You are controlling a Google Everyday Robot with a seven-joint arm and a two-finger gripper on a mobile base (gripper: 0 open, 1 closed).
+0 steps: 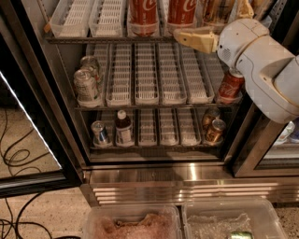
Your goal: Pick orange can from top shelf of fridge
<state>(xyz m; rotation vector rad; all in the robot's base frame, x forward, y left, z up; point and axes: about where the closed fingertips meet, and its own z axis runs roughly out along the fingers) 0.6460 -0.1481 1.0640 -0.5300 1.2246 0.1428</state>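
Note:
The fridge (pixel 154 175) stands open in front of me. Its top shelf (pixel 107 40) holds white slotted lanes. The orange can (pixel 216 10) stands in a lane at the right of that shelf, just right of two red Coca-Cola cans (pixel 142 16); only its lower body shows, cut off by the top edge. My gripper (pixel 196 39), cream-coloured on a white arm, reaches in from the right at the shelf's front edge. It is just below and in front of the orange can and partly covers it.
The middle rack holds silver cans (pixel 86 86) at left and a red can (pixel 230 86) at right. The bottom rack holds a silver can (pixel 99 133), a bottle (pixel 123 128) and amber cans (pixel 214 130). The glass door (pixel 28 140) is open at left. Plastic bins (pixel 133 226) sit below.

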